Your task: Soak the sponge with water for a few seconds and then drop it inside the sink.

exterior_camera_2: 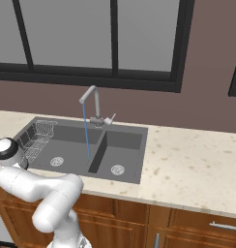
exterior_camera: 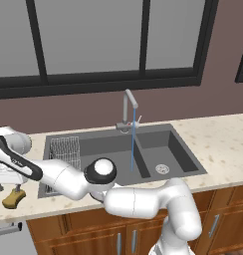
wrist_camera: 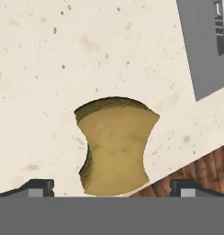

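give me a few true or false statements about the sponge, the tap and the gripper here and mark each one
1. The sponge lies on the counter, outside the sink. True.
2. The gripper is shut on the sponge. False: its jaws stand open, one finger to each side of the sponge, which is not yet gripped.
3. Water is running from the faucet. True.
4. The stream falls on the wire rack. False: it drops near the divider between the two basins, well away from the rack.
5. The sponge sits near the counter's front edge. True: cabinet wood shows just past it in the hand view.
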